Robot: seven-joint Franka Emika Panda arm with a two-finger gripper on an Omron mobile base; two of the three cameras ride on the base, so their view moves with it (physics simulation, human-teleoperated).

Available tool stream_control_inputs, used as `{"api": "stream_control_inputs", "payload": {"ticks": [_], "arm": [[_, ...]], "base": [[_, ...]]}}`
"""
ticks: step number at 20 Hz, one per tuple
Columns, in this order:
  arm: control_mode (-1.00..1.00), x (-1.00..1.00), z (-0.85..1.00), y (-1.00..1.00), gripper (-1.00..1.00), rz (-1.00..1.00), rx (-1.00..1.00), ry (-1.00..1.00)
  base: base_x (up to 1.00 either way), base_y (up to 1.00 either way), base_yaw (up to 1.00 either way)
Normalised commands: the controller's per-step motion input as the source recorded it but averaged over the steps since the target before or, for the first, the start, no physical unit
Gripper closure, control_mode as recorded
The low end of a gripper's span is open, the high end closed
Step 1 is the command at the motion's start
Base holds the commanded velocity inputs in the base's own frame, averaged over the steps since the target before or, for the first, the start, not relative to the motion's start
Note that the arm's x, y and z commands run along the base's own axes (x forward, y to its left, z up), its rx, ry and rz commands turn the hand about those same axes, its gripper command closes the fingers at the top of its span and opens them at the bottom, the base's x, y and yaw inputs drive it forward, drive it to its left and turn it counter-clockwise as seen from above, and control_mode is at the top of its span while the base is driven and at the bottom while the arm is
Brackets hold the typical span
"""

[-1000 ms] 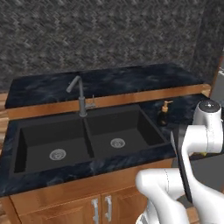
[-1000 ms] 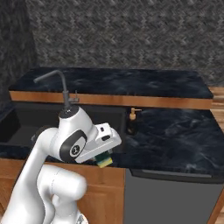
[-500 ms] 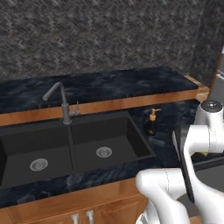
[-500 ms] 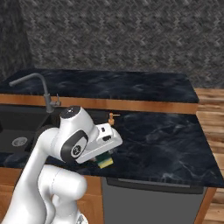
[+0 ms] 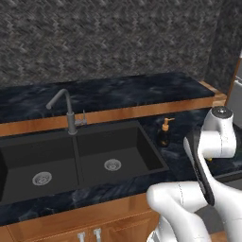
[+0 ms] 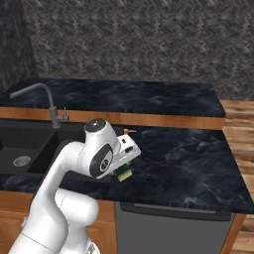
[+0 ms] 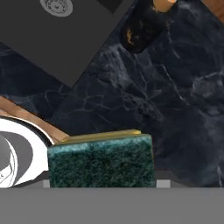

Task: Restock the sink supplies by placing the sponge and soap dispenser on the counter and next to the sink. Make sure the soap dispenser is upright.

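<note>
My gripper (image 6: 125,168) is shut on the sponge (image 6: 124,174), a yellow block with a dark green scrubbing face, which hangs just above the dark marbled counter (image 6: 188,158) to the right of the sink (image 6: 30,146). In the hand view the sponge (image 7: 103,159) fills the lower middle and the fingertips show at either side of it. The soap dispenser (image 5: 164,134) stands upright on the counter (image 5: 189,124) beside the sink's (image 5: 94,160) right rim; its dark bottle (image 7: 142,24) lies ahead of the sponge in the hand view. My arm hides most of the dispenser (image 6: 128,132) in the right base view.
A grey gooseneck faucet (image 5: 66,109) rises behind the sink's divider. A raised back ledge (image 6: 149,96) with a wooden edge runs along the wall. A grey appliance front (image 6: 168,228) sits under the counter, and wooden floor (image 6: 243,129) lies beyond its right end.
The whole scene has slid left in both base views, so the base has driven right. The sponge stays in the shut gripper, in the same place relative to the arm.
</note>
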Motion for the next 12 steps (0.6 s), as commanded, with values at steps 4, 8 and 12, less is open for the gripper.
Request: {"api": "stream_control_inputs", "payload": {"ticks": [4,8,12], "arm": [[-1.0,0.29,-0.4,0.0,1.0,0.28,0.02,0.01],[-1.0,-0.07,-0.36,0.01,1.0,0.24,0.0,0.0],[-1.0,-0.01,-0.31,0.09,1.0,0.18,0.0,0.0]], "base": [[0.0,0.0,0.0],[0.0,0.0,0.0],[0.0,0.0,0.0]]}}
